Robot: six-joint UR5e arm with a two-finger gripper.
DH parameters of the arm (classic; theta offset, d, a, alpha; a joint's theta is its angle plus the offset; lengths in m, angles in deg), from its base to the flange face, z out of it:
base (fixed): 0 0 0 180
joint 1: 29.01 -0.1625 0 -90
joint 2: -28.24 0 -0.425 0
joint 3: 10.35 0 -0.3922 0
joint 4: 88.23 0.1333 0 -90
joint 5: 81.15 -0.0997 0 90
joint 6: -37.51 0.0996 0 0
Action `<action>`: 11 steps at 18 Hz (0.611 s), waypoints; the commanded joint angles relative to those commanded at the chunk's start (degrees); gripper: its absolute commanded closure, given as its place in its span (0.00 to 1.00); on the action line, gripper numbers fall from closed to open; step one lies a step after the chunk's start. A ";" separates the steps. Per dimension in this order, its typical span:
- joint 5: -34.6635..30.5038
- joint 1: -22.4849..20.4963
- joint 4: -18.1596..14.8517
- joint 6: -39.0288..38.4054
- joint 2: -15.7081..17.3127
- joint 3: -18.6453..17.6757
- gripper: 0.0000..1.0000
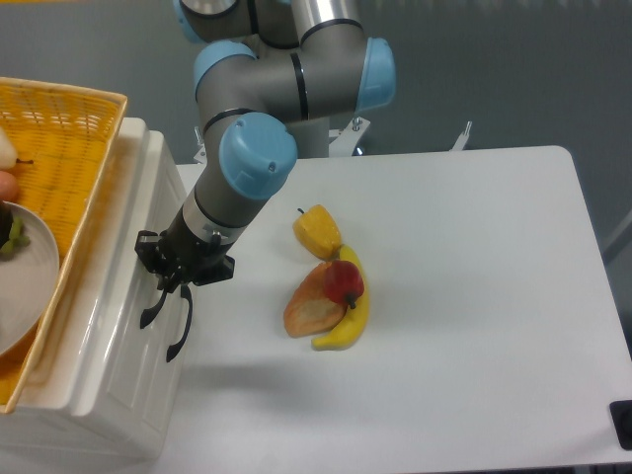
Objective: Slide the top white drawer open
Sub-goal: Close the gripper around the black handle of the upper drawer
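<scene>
The cream-white cabinet (118, 355) stands at the left edge, its front facing right. The top white drawer (126, 296) shows as the upper part of that front, with a curved black handle (151, 314). The lower drawer's black handle (179, 339) hangs just right of it. My gripper (168, 284) points down and left at the drawer front, and its black fingers are closed at the upper end of the top handle. The fingertips blend with the handle, so the exact contact is hard to make out.
A yellow woven basket (69, 128) with a white plate (25, 286) sits on the cabinet. On the white table (464, 296) lie a yellow pepper (317, 230), a red apple (344, 281), a banana (351, 316) and an orange-brown fruit piece (311, 306).
</scene>
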 joint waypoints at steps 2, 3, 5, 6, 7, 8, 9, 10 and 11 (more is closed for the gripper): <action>0.00 -0.26 -0.09 0.00 -0.09 0.00 0.88; -0.09 -0.35 -0.09 0.00 0.00 0.00 0.88; -0.09 -0.44 -0.09 0.09 -0.09 -0.09 0.88; -0.17 -0.53 -0.09 0.09 -0.09 -0.09 0.88; -0.26 -0.62 -0.09 0.09 -0.26 -0.09 0.88; -0.26 -0.62 -0.09 0.09 -0.26 -0.09 0.88; -0.35 -0.62 -0.09 0.09 -0.35 -0.09 0.88; -0.35 -0.70 -0.09 0.09 -0.35 -0.09 0.88; -0.35 -0.70 -0.09 0.09 -0.35 -0.09 0.88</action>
